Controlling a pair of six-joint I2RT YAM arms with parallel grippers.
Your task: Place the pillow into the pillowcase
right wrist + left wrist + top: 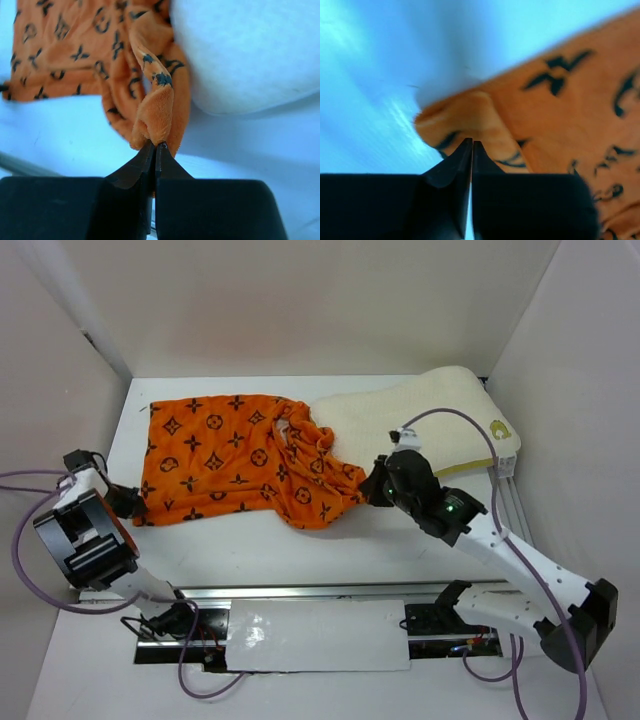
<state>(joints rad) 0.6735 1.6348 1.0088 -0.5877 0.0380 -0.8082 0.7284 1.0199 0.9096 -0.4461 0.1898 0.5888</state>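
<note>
The orange pillowcase [230, 455] with dark brown motifs lies crumpled on the white table, left of centre. The cream pillow [430, 420] lies at the back right, its left end tucked against the pillowcase's bunched right edge. My left gripper [133, 502] sits at the pillowcase's near-left corner. In the left wrist view its jaws [471, 142] are shut at the curled-up corner of the pillowcase [560, 115]. My right gripper [370, 485] [156, 145] is shut on a fold of the pillowcase [155, 110] at its near-right edge, just beside the pillow [250, 50].
White walls enclose the table on the left, back and right. A metal rail [300, 592] runs along the near edge, with a white panel [320, 635] in front of it. Another rail [505, 495] runs along the right wall. Purple cables trail from both arms.
</note>
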